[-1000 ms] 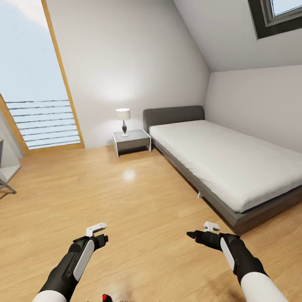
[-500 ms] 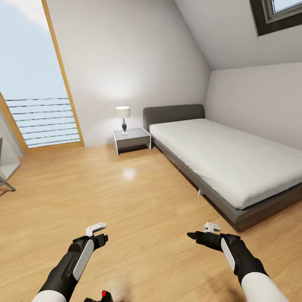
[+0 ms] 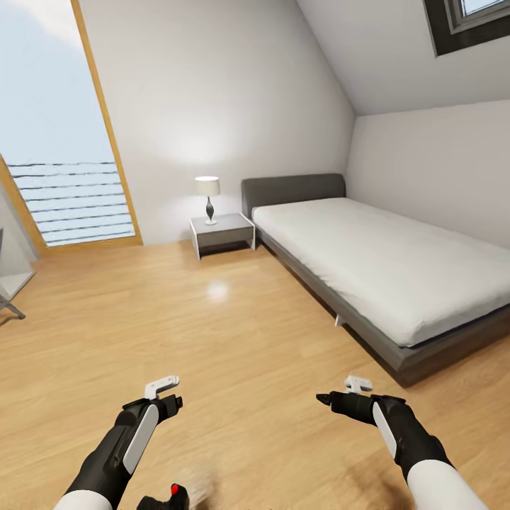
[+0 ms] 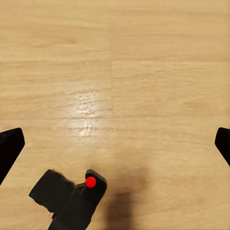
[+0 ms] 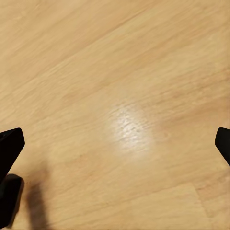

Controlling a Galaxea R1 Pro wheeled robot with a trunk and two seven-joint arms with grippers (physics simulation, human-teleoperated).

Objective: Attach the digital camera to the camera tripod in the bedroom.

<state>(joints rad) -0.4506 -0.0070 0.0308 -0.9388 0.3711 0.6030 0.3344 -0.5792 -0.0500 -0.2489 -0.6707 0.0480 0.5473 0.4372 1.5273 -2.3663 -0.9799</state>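
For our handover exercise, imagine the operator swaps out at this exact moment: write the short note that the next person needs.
Left gripper: open, empty, over bare wood plank floor.
Right gripper: open, empty, also over the floor.
Black camera tripod with a red dot on its top: standing on the floor just in front of the robot, at the bottom edge of the head view, below the left gripper's fingers.
Camera: I cannot place it from these views.
Room: grey-framed bed with white mattress to the right, nightstand with lamp ahead.
Done: nothing yet.
Left: find the camera, pick it up, mount it on the tripod.

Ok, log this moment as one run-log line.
bedroom, wood floor | tripod on floor, digital camera not seen | left pincer open, empty | right pincer open, empty
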